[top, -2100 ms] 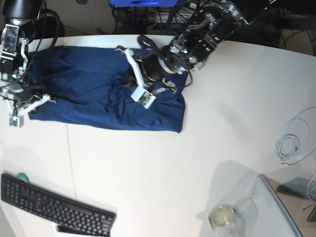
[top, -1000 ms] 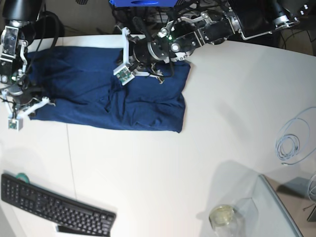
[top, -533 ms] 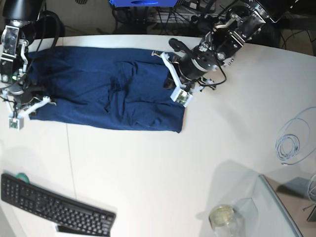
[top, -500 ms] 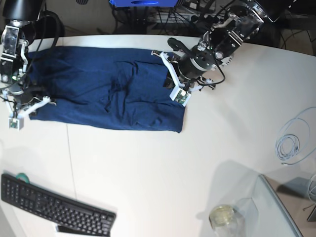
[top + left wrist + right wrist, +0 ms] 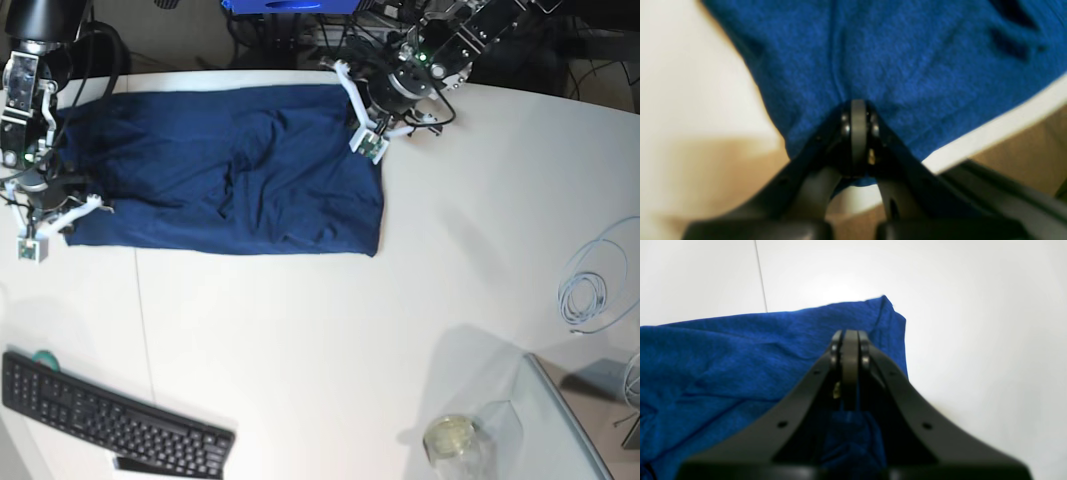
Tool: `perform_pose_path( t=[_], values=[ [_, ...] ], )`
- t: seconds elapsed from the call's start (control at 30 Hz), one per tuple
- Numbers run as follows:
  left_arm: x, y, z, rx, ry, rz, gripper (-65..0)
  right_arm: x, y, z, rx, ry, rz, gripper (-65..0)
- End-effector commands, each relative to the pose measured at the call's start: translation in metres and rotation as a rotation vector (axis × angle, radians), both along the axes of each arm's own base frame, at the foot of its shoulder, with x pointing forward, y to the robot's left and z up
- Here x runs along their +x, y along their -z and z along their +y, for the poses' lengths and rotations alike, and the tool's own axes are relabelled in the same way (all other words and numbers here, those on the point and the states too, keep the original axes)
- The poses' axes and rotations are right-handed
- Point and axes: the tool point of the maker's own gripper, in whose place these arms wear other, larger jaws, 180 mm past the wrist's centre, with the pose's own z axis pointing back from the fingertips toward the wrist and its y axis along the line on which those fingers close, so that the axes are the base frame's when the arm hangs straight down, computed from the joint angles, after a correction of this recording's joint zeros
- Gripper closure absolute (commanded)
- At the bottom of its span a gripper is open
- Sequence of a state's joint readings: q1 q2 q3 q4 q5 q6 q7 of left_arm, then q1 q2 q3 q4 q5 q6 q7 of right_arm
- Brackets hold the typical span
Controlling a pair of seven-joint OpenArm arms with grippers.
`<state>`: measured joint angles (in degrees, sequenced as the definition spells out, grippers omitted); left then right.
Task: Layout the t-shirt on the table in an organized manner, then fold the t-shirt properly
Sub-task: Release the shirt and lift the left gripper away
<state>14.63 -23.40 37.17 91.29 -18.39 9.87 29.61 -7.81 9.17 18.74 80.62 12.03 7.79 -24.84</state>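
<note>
The dark navy t-shirt (image 5: 220, 170) lies spread across the far left part of the white table (image 5: 330, 330), with some wrinkles near its middle. My left gripper (image 5: 358, 103) is at the shirt's far right corner, near the table's back edge. In the left wrist view the left gripper (image 5: 858, 111) is shut, with the t-shirt (image 5: 907, 60) pinched at its tips. My right gripper (image 5: 55, 200) stands at the shirt's near left end. In the right wrist view the right gripper (image 5: 850, 340) is shut on a fold of the t-shirt (image 5: 723, 356).
A black keyboard (image 5: 110, 420) lies at the front left, with a thin dark seam (image 5: 142, 320) running toward it. A coiled pale cable (image 5: 585, 295) sits at the right edge. A glass jar (image 5: 450, 440) and a clear box (image 5: 565, 425) stand front right.
My left gripper has moved from the shirt's right middle to its far right corner, drawing the cloth with it. The right side now lies flatter and squarer. The right arm has not moved.
</note>
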Motion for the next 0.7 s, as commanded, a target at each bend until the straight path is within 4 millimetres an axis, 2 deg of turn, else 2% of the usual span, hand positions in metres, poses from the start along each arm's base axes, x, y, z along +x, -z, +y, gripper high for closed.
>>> perform_pose_path(
  t=[0.0, 0.17, 0.33, 0.4, 0.57, 0.67],
  values=[
    [-0.001, -0.001, 0.001, 0.006, 0.002, 0.003, 0.0, 0.012, -0.014, -0.006, -0.018, -0.001, -0.052, 0.0],
    [0.007, -0.004, 0.004, 0.007, -0.007, -0.015, 0.0, 0.013, -0.015, -0.003, -0.019, -0.009, -0.055, 0.0],
    [0.055, -0.037, 0.011, -0.035, -0.096, -0.132, 0.0, 0.012, -0.015, -0.003, -0.019, -0.009, -0.054, 0.0],
    [0.082, -0.051, 0.015, -0.047, -0.135, -0.187, 0.0, 0.012, -0.015, -0.003, -0.019, -0.009, -0.054, 0.0],
    [0.120, -0.057, 0.018, -0.040, -0.165, -0.234, 0.0, 0.012, -0.015, -0.003, -0.019, -0.009, -0.054, 0.0],
    [0.135, -0.048, 0.018, -0.030, -0.194, -0.224, 0.0, 0.012, -0.016, -0.006, -0.020, -0.002, -0.057, -0.6]
  ],
)
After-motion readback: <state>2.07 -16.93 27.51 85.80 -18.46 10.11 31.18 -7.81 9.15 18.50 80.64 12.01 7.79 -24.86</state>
